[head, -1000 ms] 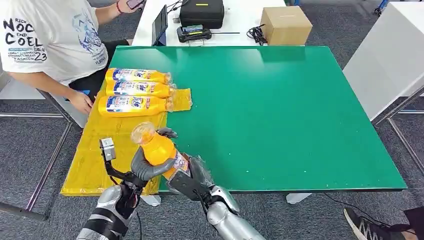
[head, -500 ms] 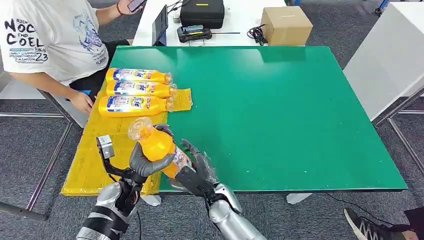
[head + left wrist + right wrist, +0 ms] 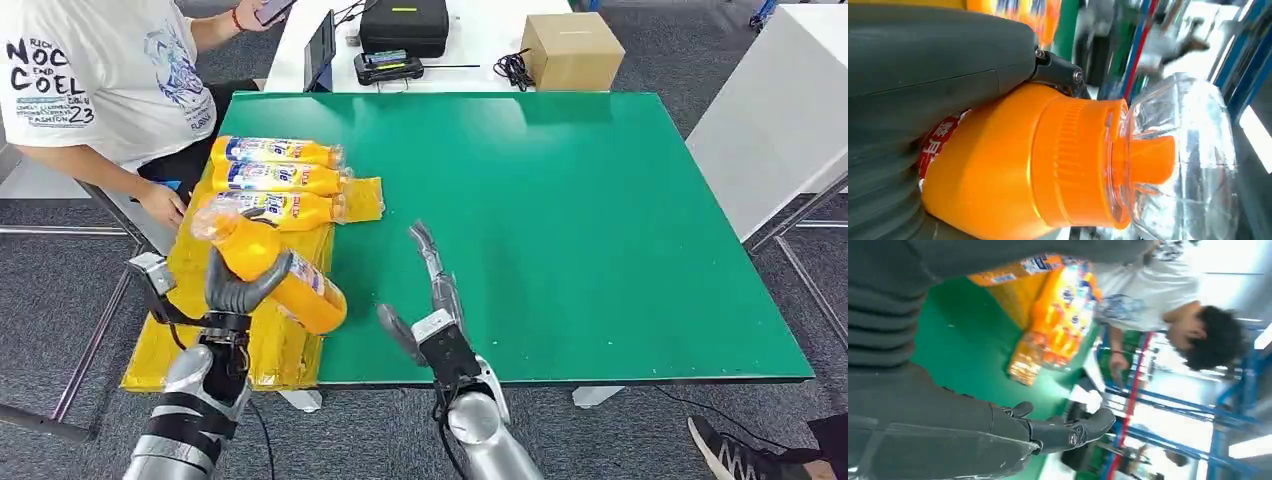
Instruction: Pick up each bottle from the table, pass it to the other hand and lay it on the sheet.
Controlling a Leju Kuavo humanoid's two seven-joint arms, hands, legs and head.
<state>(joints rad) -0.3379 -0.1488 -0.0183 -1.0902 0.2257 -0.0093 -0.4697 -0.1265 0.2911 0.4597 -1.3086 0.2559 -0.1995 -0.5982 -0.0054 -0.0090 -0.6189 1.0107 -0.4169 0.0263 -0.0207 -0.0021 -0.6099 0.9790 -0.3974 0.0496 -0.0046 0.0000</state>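
Note:
My left hand (image 3: 238,288) grips an orange bottle (image 3: 272,268) around its middle, tilted above the yellow sheet (image 3: 190,330), its clear cap toward the far left. Close up, the left wrist view shows the orange bottle (image 3: 1013,165) with its clear cap (image 3: 1178,155) beside my thumb. My right hand (image 3: 432,300) is open over the green table (image 3: 600,220), fingers stretched forward, holding nothing. Three more orange bottles (image 3: 275,180) lie side by side at the far end of the sheet. The same bottles (image 3: 1063,320) lie beyond my open right hand (image 3: 1058,432) in the right wrist view.
A person (image 3: 90,90) in a white shirt sits at the table's far left, one hand (image 3: 160,205) by the sheet's edge. A white table behind holds a cardboard box (image 3: 572,50), a black case (image 3: 404,25) and a tablet (image 3: 320,48).
My right hand let go of the bottle and moved right, fingers now stretched open. My left hand carried the bottle left and away, over the sheet.

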